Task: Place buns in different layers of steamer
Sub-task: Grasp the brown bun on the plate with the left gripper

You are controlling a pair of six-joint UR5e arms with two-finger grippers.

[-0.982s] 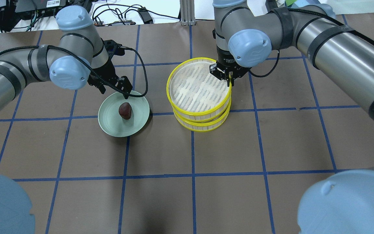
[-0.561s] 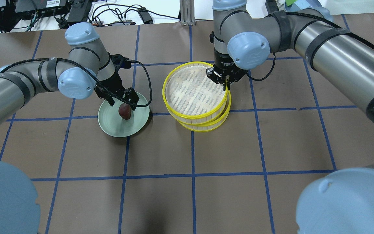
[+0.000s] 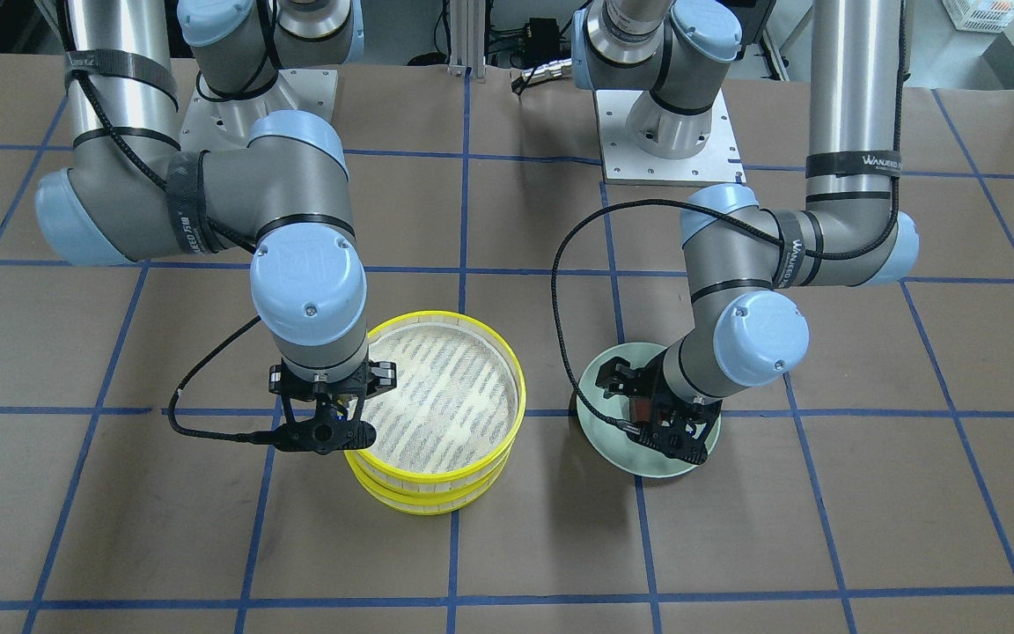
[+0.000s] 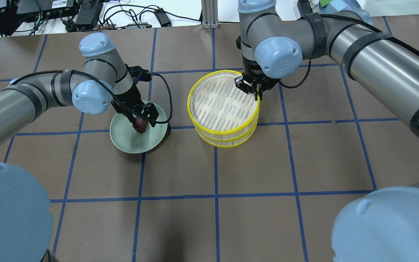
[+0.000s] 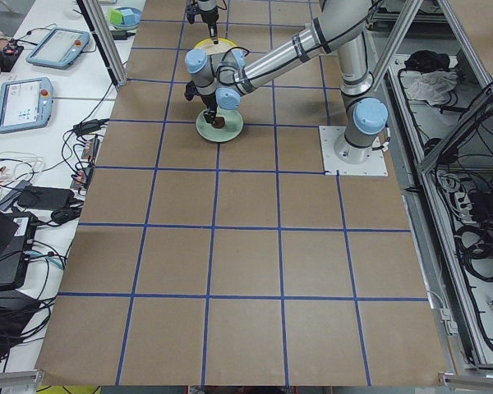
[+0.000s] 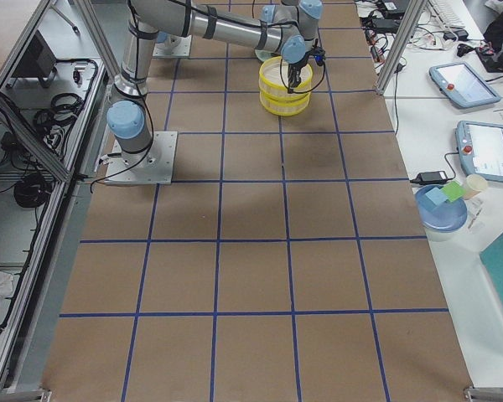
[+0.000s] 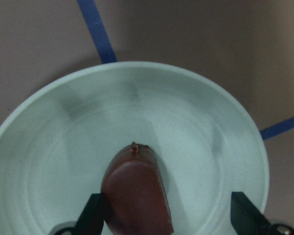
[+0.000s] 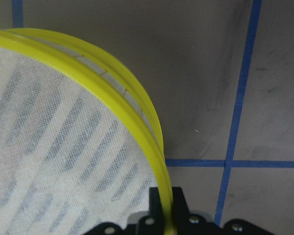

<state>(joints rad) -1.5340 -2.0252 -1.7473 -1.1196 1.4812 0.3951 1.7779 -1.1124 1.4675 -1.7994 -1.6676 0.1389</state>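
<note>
1. Reddish-brown bun (image 7: 137, 196) lies on the pale green plate (image 4: 122, 140), between the left gripper's (image 4: 141, 120) spread fingers.
2. Right gripper (image 4: 257, 94) pinches the upper steamer tray (image 4: 220, 102) by its yellow rim, over the lower tray (image 4: 227, 143).

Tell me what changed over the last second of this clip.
The left gripper came down across the green plate and now straddles the reddish-brown bun, jaws open. The upper steamer tray, pinched at its rim by the right gripper, swung briefly toward the plate and back. Bun, plate and lower tray stayed put.
</note>
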